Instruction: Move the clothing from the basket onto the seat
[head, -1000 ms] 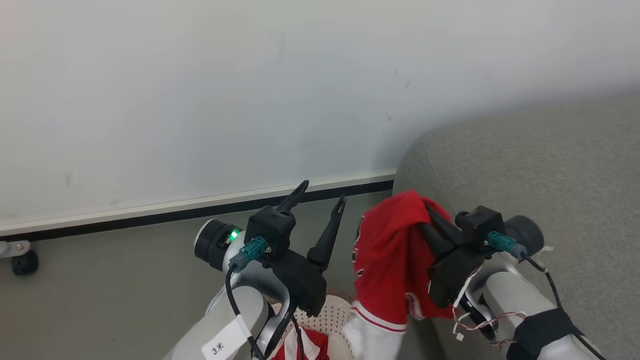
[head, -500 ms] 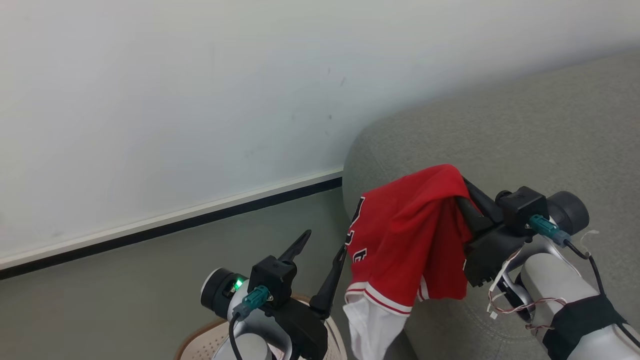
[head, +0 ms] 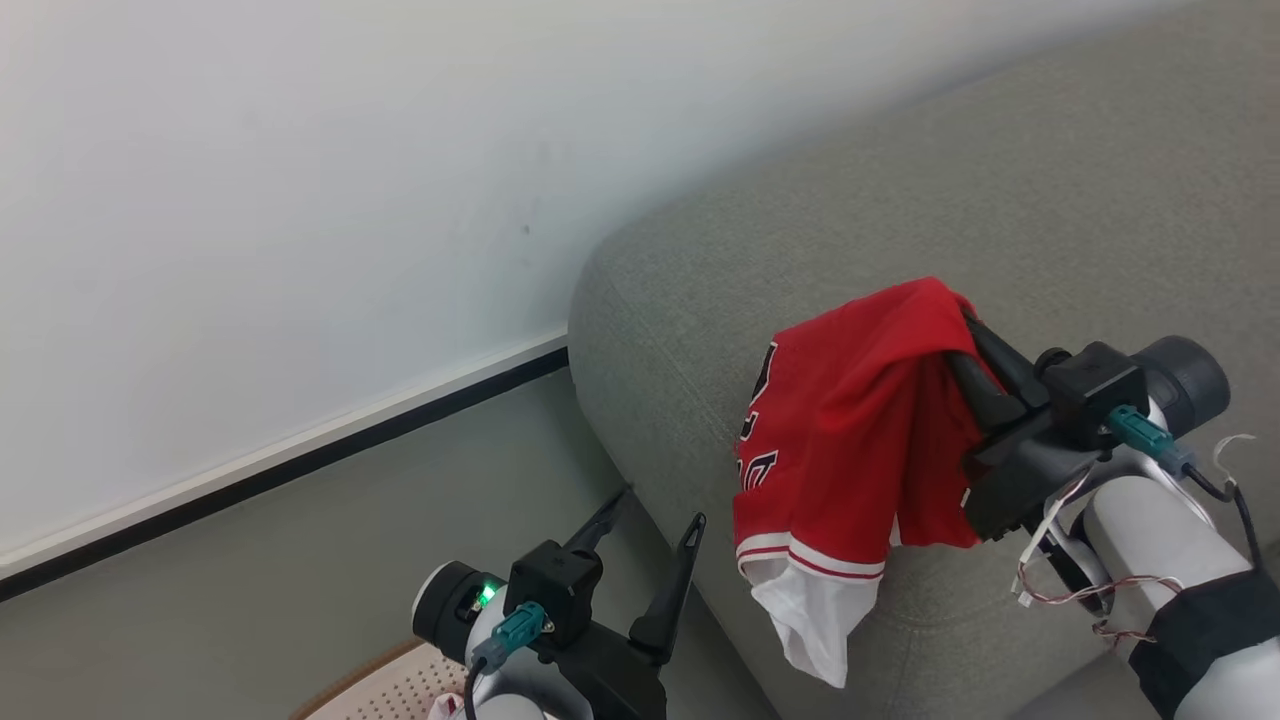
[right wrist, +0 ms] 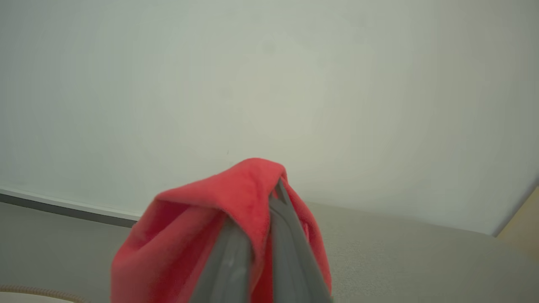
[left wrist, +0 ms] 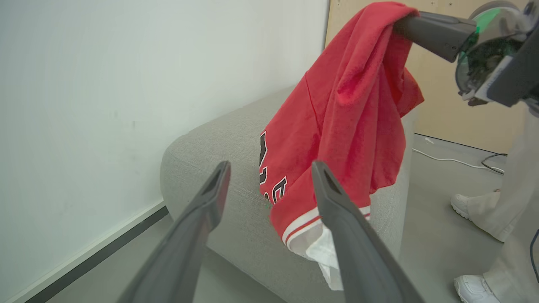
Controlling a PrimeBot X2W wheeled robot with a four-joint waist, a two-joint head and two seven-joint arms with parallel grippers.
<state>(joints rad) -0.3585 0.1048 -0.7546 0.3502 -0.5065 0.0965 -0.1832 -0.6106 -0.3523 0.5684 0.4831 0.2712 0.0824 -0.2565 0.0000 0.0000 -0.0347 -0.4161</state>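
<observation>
A red garment with black lettering and a white hem, the clothing (head: 840, 440), hangs over the grey seat (head: 1000, 200), pinched at its top fold by my right gripper (head: 962, 322), which is shut on it. From the left wrist the same clothing (left wrist: 337, 126) drapes from the right gripper's dark fingers (left wrist: 433, 27) in front of the seat (left wrist: 219, 139). The right wrist view has the red cloth (right wrist: 236, 198) folded over my closed fingers. My left gripper (head: 655, 505) stands open and holds nothing, low beside the seat's corner. A corner of the cream basket (head: 370, 685) peeks out at the bottom edge.
A white wall (head: 300, 200) with a black baseboard runs behind the grey floor (head: 250, 590). In the left wrist view a person's legs and white shoes (left wrist: 476, 286) stand on the floor to the right of the seat, near a cable.
The head camera has swung, so the seat now takes up more of the picture. My right gripper carried the red garment farther over the seat. The left gripper stayed open.
</observation>
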